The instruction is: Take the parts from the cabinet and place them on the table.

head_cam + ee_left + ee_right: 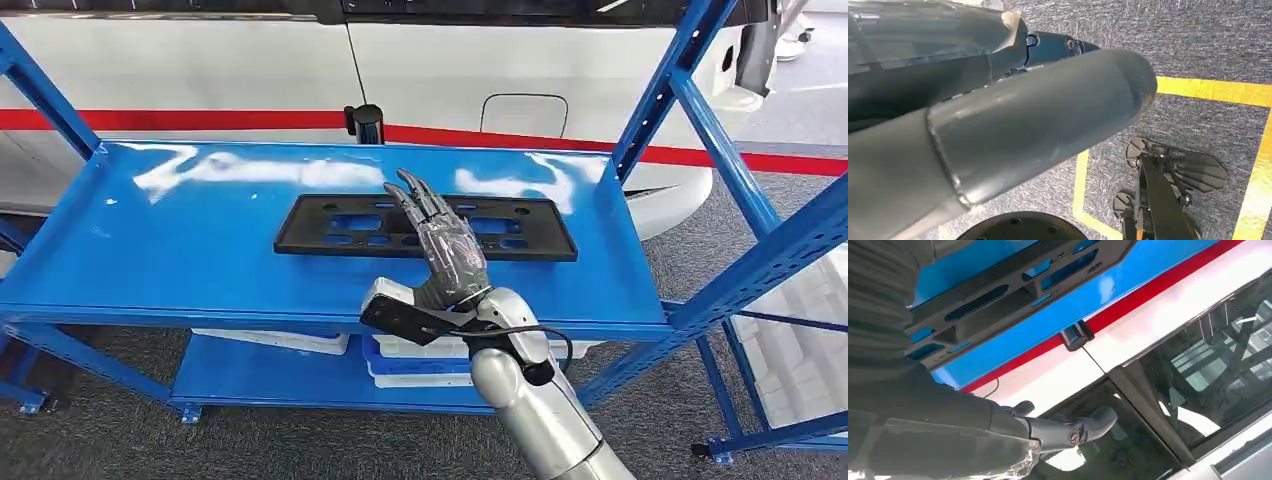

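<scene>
A flat black plastic frame part (520, 235) with several cut-outs lies lengthwise on the blue cabinet shelf (180, 250). My right hand (445, 240) is stretched out over the part's middle with fingers straight and apart, holding nothing. The right wrist view has the same black part (998, 295) close beyond the hand (948, 425), whose fingertips (1098, 421) are extended. My left hand (998, 115) hangs by my side over the grey carpet, thick thumb extended, nothing in it.
Blue uprights (690, 80) frame the cabinet's right side, with a diagonal brace between them. White and blue trays (420, 362) sit on the lower shelf. A white vehicle body with a red stripe (200, 120) stands behind. Yellow floor tape (1208, 90) marks the carpet.
</scene>
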`<state>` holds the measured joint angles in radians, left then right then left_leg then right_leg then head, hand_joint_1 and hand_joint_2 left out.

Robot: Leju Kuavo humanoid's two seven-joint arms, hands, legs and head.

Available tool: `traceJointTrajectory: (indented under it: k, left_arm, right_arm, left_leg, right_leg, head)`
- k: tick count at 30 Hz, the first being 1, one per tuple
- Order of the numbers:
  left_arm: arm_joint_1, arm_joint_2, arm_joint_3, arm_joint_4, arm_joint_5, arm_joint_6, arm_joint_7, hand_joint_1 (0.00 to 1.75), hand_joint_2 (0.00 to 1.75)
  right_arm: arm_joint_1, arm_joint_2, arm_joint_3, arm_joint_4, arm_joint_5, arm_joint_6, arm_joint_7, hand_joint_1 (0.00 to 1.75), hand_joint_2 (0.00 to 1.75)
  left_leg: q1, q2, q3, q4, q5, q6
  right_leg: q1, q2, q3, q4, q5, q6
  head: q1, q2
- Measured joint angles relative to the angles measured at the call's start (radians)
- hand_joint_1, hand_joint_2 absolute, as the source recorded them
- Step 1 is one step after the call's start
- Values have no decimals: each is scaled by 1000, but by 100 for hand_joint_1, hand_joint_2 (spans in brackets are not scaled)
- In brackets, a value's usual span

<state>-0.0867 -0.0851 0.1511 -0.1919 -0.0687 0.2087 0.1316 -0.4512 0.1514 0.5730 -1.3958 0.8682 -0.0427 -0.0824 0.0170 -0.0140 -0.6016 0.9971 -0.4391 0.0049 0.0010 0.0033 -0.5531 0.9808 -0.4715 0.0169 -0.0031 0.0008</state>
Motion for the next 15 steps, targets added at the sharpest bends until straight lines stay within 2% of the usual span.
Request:
traceJointTrajectory:
  k: [9, 10, 11, 12, 13, 14, 15]
  left_arm:
    - [0, 0, 0, 0, 0, 0, 0, 0, 0]
    - [0, 1, 0, 0, 2, 2, -1, 0, 0]
    - [2, 0, 5, 0, 21, 12, -12, 0, 0]
    - [4, 0, 18, 0, 43, 25, -29, 0, 0]
    - [4, 0, 31, 0, 57, 31, -38, 0, 0]
    - [4, 0, 43, 0, 61, 34, -46, 0, 0]
    - [4, -1, 50, 0, 62, 35, -51, 0, 0]
  right_arm:
    - [0, 0, 0, 0, 0, 0, 0, 0, 175]
    - [-1, 0, 0, 1, 14, -2, 10, 0, 175]
    - [-17, 6, 2, 27, 78, -21, 65, 0, 175]
    - [-60, 27, 2, 120, 189, -80, 138, 0, 175]
    - [-115, 54, -5, 243, 293, -157, 185, 0, 175]
    - [-161, 76, -20, 372, 361, -244, 190, 0, 175]
    - [-193, 89, -32, 457, 386, -299, 180, 0, 175]
  left_leg:
    - [0, 0, 0, 0, 0, 0]
    - [0, 0, -1, 0, 0, 0]
    - [0, 0, -1, 0, 0, 0]
    - [0, 3, -1, 0, 0, 0]
    - [0, 6, 0, 0, 0, 0]
    - [0, 6, 2, 0, 0, 0]
    - [0, 5, 3, 0, 0, 0]
  right_leg:
    - [0, 0, 0, 0, 0, 0]
    - [0, 0, 1, 0, 0, 0]
    - [0, 0, 1, 0, 0, 0]
    - [0, 2, 1, 1, 1, 0]
    - [0, 4, -1, 2, 1, 0]
    - [0, 4, -1, 2, 1, 0]
    - [-1, 3, 1, 2, 1, 0]
  head:
    - [0, 0]
    - [0, 0]
    - [1, 0]
    - [0, 0]
    - [-1, 0]
    - [0, 0]
    - [0, 0]
